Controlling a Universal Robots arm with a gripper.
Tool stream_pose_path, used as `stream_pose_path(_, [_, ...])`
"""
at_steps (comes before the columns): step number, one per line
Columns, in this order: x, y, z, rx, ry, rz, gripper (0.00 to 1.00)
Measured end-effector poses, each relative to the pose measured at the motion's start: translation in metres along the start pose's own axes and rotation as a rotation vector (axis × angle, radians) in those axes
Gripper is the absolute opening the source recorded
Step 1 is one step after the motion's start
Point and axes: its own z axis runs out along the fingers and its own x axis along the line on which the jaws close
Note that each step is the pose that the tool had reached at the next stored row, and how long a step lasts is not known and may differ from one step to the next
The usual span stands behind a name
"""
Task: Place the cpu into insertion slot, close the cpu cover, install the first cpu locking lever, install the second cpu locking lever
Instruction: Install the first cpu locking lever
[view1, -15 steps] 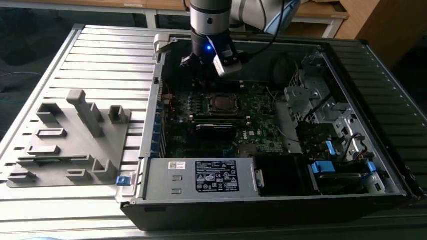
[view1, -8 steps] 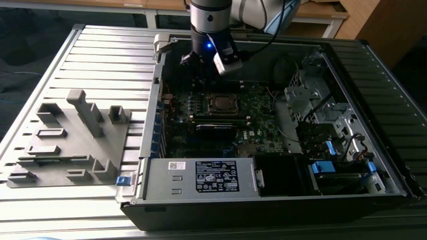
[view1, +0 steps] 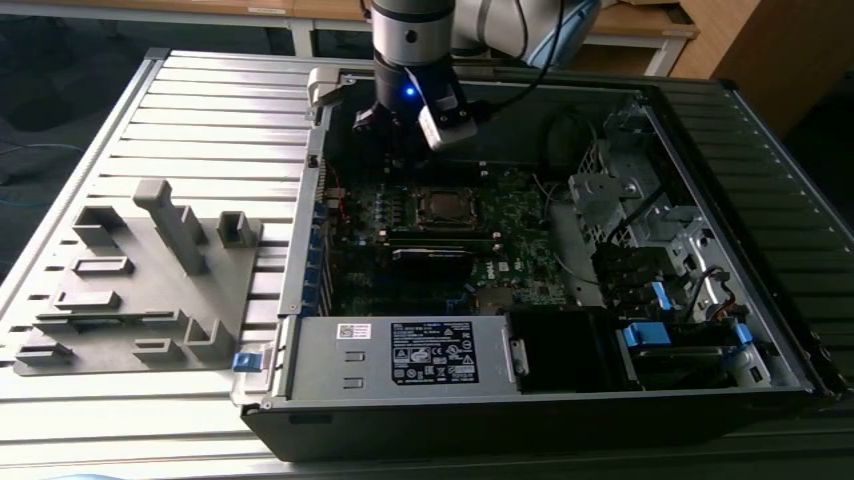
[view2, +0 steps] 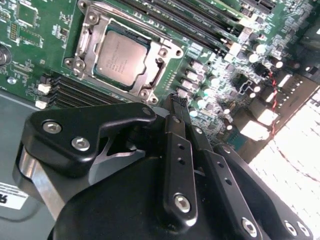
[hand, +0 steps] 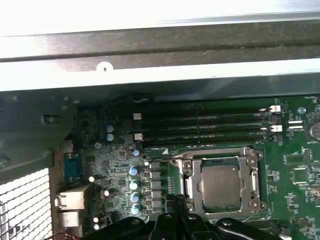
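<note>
We see chip (view2: 121, 57) seated in socket (view2: 150, 68), metal cover (view2: 92, 35) lying flat around it. Gripper (view2: 176, 102) closed, empty, near socket corner inside computer case (view1: 534, 425).

Robotics lab bench: slotted aluminium table (view1: 200, 110), open computer case (view1: 534, 425) (side panel off), grey fixture rack (view1: 134, 300).

cpu (view2: 121, 59) in insertion slot (view2: 151, 74) | cpu cover (view2: 88, 39) around cpu | memory slots (view2: 200, 20) beside
</note>
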Motion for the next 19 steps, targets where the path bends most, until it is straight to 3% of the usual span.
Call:
stream_pose_path(7, [0.0058,-0.0006,0.0001,-0.0001,0.0,0.0,0.11])
stream_pose_path(19, [0.0063,-0.0006,-0.0001,0.0,0.0,0.0,0.11])
